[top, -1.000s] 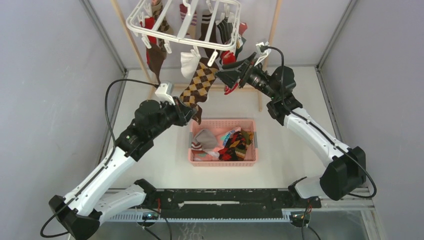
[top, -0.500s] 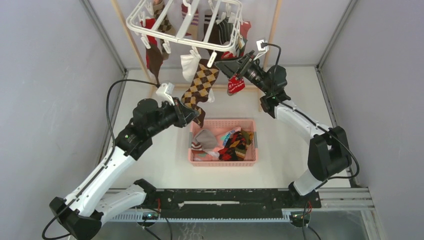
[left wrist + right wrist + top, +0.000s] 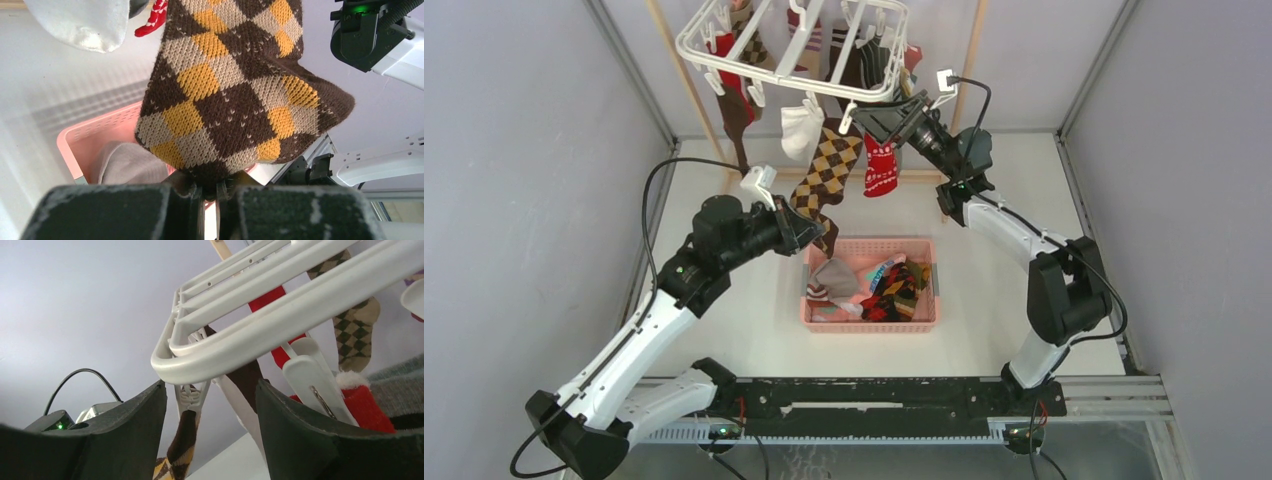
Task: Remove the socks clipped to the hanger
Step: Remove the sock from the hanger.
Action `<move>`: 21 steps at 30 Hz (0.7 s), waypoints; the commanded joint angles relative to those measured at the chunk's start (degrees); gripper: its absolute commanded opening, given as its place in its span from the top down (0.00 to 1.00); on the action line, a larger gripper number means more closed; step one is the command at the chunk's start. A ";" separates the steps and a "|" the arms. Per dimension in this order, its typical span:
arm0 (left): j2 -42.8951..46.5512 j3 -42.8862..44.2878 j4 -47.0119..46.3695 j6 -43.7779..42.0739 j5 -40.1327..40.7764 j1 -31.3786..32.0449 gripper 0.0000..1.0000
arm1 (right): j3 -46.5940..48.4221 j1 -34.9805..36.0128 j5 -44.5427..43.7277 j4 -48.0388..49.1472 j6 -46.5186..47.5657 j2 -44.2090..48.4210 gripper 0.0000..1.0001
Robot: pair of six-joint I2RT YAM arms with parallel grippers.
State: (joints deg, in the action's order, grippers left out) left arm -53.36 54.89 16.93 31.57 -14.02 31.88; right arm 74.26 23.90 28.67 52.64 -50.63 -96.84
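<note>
Hanging at the far side, the white plastic rectangular drying hanger (image 3: 796,45) carries mixed-colour fabric socks (image 3: 881,165). The right wrist view shows the raised right gripper (image 3: 210,405) with fingers spread under the hanger's rim. The outstretched left gripper (image 3: 210,192) pinches the toe of a brown-and-yellow argyle knit sock (image 3: 235,95).

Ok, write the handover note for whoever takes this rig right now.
Left gripper: shut on the brown argyle sock at its lower end; it hangs from the hanger.
Right gripper: open, jaws either side of a clip at the hanger's edge.
Done: several socks lie in the pink basket.
Left: argyle, red sock, white sock and others hang from the hanger.
</note>
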 commanded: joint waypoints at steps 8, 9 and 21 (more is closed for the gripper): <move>0.08 4.02 -1.88 0.34 -1.99 -1.01 0.91 | 4.88 1.81 0.46 1.59 -0.34 -0.33 0.33; 0.14 4.00 -1.90 0.33 -1.98 -1.03 0.91 | 5.00 2.01 0.39 1.17 0.06 -0.22 0.34; 0.54 3.66 -1.91 0.51 -2.24 -1.12 0.91 | 5.12 2.97 -0.17 -0.62 1.92 0.33 0.48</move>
State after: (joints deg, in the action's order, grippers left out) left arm -53.39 54.89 16.93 31.57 -15.22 31.29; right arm 77.14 26.52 28.82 50.74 -49.76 -97.60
